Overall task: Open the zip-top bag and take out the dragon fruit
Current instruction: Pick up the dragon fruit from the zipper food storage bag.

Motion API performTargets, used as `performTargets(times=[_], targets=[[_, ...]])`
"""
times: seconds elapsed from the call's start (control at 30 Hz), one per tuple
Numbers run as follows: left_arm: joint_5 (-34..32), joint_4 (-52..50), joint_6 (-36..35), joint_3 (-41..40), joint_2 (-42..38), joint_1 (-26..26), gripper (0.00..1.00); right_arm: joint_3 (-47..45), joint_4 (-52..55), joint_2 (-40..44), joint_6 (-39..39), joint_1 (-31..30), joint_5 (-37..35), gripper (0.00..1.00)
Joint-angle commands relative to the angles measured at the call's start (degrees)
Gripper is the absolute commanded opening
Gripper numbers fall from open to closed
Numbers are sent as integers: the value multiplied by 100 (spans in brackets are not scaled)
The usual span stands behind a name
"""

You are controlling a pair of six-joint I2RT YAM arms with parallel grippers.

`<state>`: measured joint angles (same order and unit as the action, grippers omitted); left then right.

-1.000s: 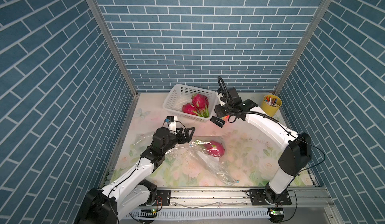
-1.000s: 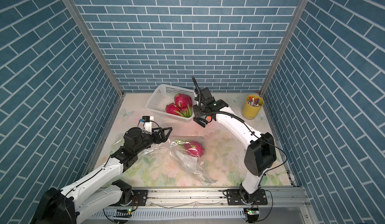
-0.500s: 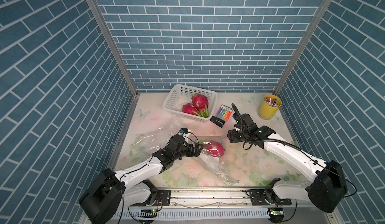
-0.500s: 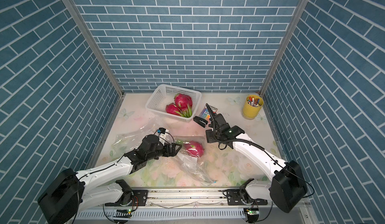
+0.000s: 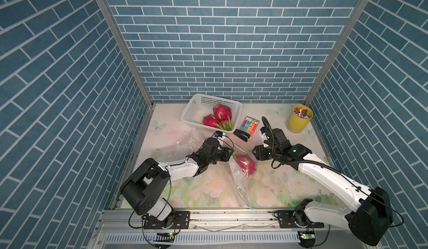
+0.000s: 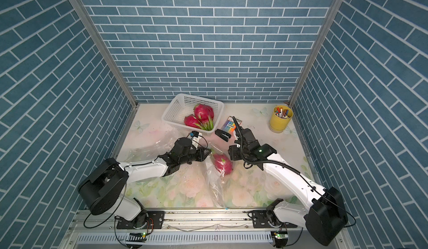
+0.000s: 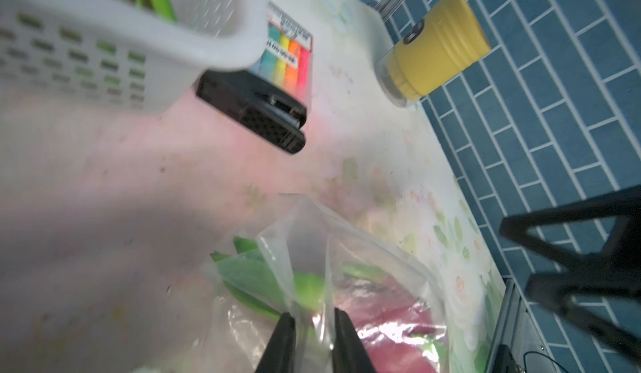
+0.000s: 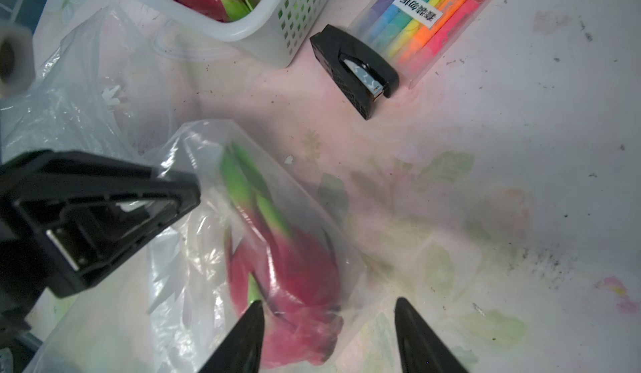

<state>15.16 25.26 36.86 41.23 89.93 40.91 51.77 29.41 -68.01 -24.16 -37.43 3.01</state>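
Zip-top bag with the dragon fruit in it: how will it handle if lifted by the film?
Likely floppy: the zip-top bag is thin, wrinkled clear film, bunched where the left gripper pinches it. Probably end-heavy: the dragon fruit inside should sag and swing. Glossy film may slip.

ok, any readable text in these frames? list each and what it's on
"套装勿拆": white sticker on the highlighter pack, seen upside down in the right wrist view.
Header card on the same pack: cropped and blurred, unreadable.
Dark mark on the yellow cup: too blurred to read.
Pens inside the cup: too small to read.
Stapler, white basket, zip-top bag: no text visible.
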Motion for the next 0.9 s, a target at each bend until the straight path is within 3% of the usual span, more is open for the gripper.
performTargets(times=[0.0, 0.17, 0.4, 0.73, 0.87], targets=[[-98, 296, -206, 475, 425, -31, 19, -110, -110, 132, -1, 12, 496, 59], [97, 518, -64, 1061, 1130, -263, 16, -211, -243, 390, 40, -254, 1193, 58], [281, 828, 197, 1103, 1431, -511, 17, -514, -518, 559, -20, -862, 1369, 64], [430, 1108, 448, 585, 1128, -640, 19, -535, -1682, -661, -150, -1652, 813, 71], [448, 1096, 445, 448, 969, -651, 19, -397, -1907, -1109, -282, -1798, 545, 65]])
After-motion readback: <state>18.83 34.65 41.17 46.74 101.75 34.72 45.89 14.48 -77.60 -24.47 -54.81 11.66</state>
